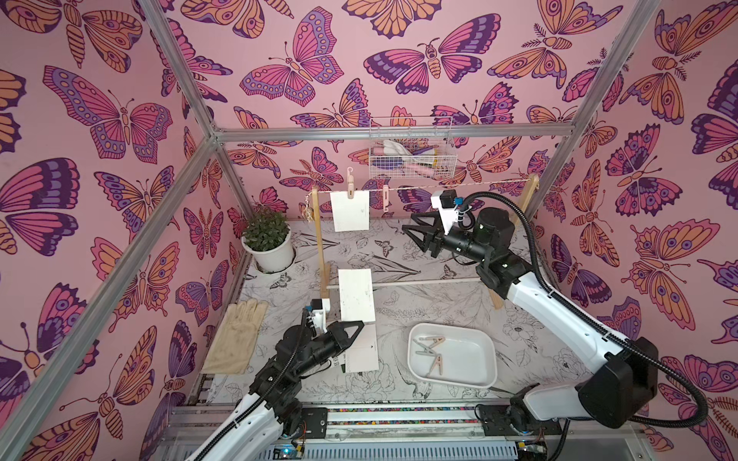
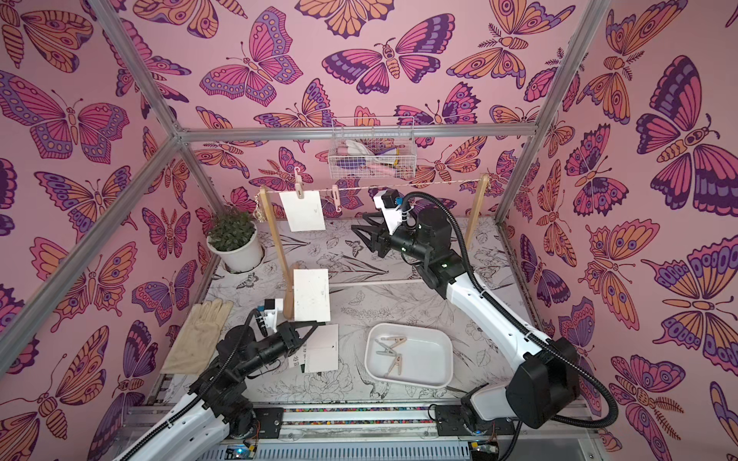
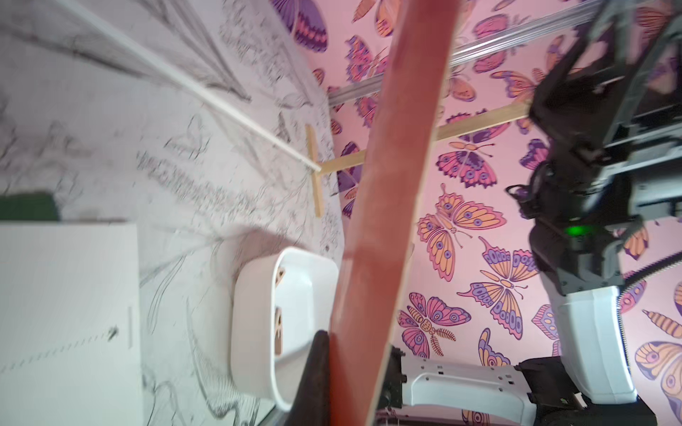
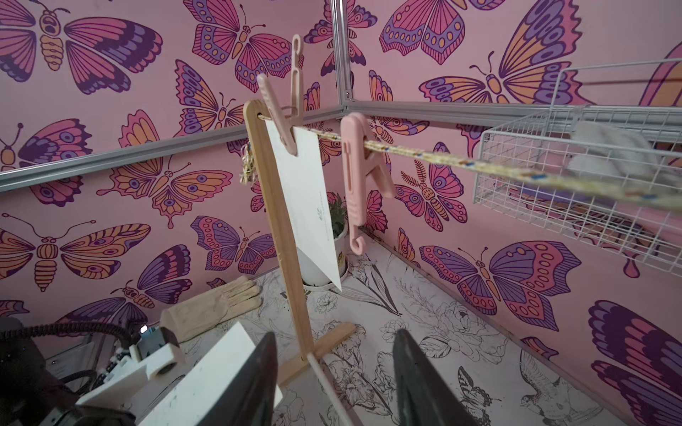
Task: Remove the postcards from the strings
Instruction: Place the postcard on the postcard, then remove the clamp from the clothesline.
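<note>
Near the front edge of the table [image 1: 439, 303] the left gripper [image 1: 360, 324] is clamped on a white card [image 1: 356, 295], upright by the flat cards [image 1: 361, 353] — a tray [image 1: 475, 355] sits just beside. Farther back the right gripper [image 1: 409, 222] hangs with jaws apart, empty, near the string [image 1: 459, 186] — it holds one hanging card [image 1: 350, 210] under a pink peg [image 1: 350, 190].

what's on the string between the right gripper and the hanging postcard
One empty pink clothespin hangs on the string between the right gripper and the hanging postcard; both top views and the right wrist view show it.
</note>
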`<state>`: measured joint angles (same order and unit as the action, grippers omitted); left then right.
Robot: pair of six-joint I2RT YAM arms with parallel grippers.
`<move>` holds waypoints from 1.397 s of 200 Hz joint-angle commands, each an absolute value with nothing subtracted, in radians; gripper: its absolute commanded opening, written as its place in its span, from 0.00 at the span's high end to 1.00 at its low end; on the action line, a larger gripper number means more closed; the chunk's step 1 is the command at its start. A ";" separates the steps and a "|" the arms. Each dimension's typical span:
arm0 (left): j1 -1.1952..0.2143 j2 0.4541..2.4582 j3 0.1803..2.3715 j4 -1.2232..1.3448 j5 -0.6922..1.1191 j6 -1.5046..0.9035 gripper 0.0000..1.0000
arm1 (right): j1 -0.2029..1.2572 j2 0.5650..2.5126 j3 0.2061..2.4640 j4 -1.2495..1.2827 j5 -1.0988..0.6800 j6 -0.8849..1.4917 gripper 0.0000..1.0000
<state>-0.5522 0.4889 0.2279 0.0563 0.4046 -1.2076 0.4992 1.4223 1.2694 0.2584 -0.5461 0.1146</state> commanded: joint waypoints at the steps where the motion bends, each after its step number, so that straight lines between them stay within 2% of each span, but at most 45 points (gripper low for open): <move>1: -0.567 0.499 0.205 -0.192 0.544 -1.313 1.00 | 0.500 1.440 1.320 0.335 -0.542 0.148 0.48; 43: -0.577 0.546 0.242 -0.326 0.635 -1.300 1.00 | 0.499 1.469 1.322 0.352 -0.555 0.157 0.47; 48: -0.576 0.550 0.243 -0.341 0.648 -1.302 0.97 | 0.500 1.472 1.319 0.361 -0.557 0.157 0.46; 88: -0.577 0.533 0.241 -0.454 0.714 -1.301 0.39 | 0.500 1.532 1.338 0.435 -0.623 0.153 0.41; 98: -0.578 0.513 0.251 -0.489 0.715 -1.295 0.18 | 0.500 1.549 1.344 0.464 -0.638 0.152 0.39; 102: -0.577 0.504 0.255 -0.502 0.714 -1.292 0.03 | 0.500 1.557 1.346 0.478 -0.638 0.153 0.39; 105: -0.577 0.496 0.258 -0.513 0.713 -1.291 0.00 | 0.500 1.563 1.348 0.487 -0.661 0.152 0.39; 131: -0.577 0.432 0.283 -0.530 0.696 -1.285 0.00 | 0.499 1.639 1.383 0.575 -0.704 0.174 0.38; 166: -0.576 0.389 0.368 -0.454 0.623 -1.159 0.00 | 0.499 1.726 1.475 0.619 -0.739 0.212 0.38; 224: -0.577 0.572 0.381 0.061 0.573 -1.048 0.00 | 0.500 1.776 1.535 0.643 -0.731 0.213 0.38; 279: -0.578 0.756 0.391 0.423 0.569 -0.961 0.00 | 0.500 1.824 1.646 0.567 -0.752 0.174 0.38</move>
<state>-0.5709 0.7136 0.3733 0.1883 0.5743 -1.0279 0.4992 1.7981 1.5848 0.5751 -0.7223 0.2012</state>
